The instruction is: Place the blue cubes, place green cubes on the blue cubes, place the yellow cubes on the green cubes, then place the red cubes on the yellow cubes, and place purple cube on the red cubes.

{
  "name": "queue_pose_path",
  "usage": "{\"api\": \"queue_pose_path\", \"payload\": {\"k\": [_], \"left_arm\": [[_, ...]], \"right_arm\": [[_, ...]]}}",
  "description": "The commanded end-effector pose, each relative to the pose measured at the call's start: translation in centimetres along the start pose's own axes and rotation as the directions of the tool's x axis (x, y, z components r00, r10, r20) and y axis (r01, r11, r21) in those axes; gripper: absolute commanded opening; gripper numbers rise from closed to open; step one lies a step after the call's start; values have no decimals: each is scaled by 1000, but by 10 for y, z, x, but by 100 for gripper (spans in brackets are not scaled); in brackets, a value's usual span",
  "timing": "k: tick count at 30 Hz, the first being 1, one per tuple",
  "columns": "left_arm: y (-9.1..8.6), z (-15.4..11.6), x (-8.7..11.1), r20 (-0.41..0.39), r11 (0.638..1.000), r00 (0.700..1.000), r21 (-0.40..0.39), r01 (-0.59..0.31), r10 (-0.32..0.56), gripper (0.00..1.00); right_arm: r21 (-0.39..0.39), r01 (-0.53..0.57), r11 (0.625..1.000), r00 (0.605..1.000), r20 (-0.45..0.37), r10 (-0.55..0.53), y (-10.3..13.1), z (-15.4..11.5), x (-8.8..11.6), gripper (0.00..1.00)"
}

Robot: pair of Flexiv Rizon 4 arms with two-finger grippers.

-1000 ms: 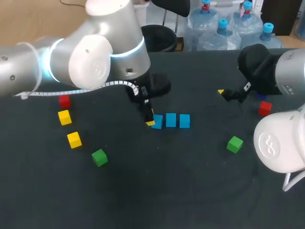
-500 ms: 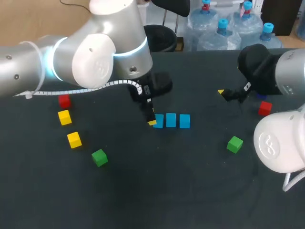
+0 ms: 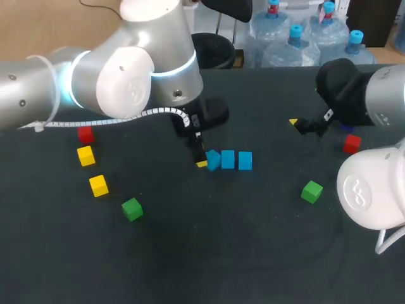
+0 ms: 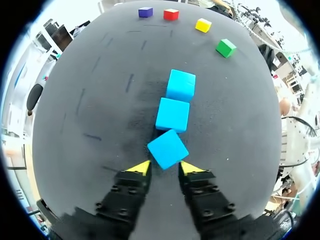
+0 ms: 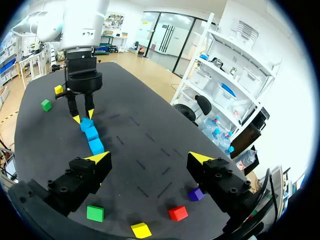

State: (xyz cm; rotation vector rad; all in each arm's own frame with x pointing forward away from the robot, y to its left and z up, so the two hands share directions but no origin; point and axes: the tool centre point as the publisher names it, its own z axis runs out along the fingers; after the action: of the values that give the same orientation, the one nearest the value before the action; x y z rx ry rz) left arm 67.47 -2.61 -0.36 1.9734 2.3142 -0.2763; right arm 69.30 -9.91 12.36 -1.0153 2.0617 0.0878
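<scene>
Nearest on the dark table (image 3: 209,266), the left green cube (image 3: 131,208) lies at eight o'clock from the middle blue cube (image 3: 228,159), and the right green cube (image 3: 311,191) at about four o'clock from it. At ten o'clock from the left green cube sits the near yellow cube (image 3: 98,185), with the far yellow cube (image 3: 85,155) at its eleven and the left red cube (image 3: 85,133) just beyond that at twelve. Mid-table, three blue cubes run in a close row from nine to three o'clock: the turned blue cube (image 3: 213,160), skewed out of square, then the middle one, then the end blue cube (image 3: 245,160). The left gripper (image 4: 165,168) stands at the nine o'clock end of the row, fingers apart, one corner of the turned blue cube poking between the yellow tips; it clamps nothing. Farther off, at two o'clock from the row, the right gripper (image 5: 151,158) hangs over the table, fingers spread wide around bare air. From the right green cube a loose line leads away: the third yellow cube (image 5: 141,230), the right red cube (image 3: 352,144), then the purple cube (image 5: 196,194).
</scene>
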Motion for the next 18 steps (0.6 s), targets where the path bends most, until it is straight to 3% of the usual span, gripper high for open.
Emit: {"api": "queue_pose_path", "payload": {"k": [1, 10, 17, 18], "left_arm": [[1, -1, 0, -2, 1000, 1000, -4, 4, -4, 100], [5, -1, 5, -5, 999, 1000, -34, 12, -12, 100], [5, -9, 2, -28, 993, 993, -18, 118, -119, 98], [5, -10, 1, -38, 989, 988, -9, 151, -151, 58]], "right_arm": [[-2, 0, 1000, 1000, -1, 0, -1, -1, 0, 100], [-2, 0, 1000, 1000, -1, 0, -1, -1, 0, 100], [-2, 0, 1000, 1000, -1, 0, -1, -1, 0, 100], [-2, 0, 1000, 1000, -1, 0, -1, -1, 0, 100]]}}
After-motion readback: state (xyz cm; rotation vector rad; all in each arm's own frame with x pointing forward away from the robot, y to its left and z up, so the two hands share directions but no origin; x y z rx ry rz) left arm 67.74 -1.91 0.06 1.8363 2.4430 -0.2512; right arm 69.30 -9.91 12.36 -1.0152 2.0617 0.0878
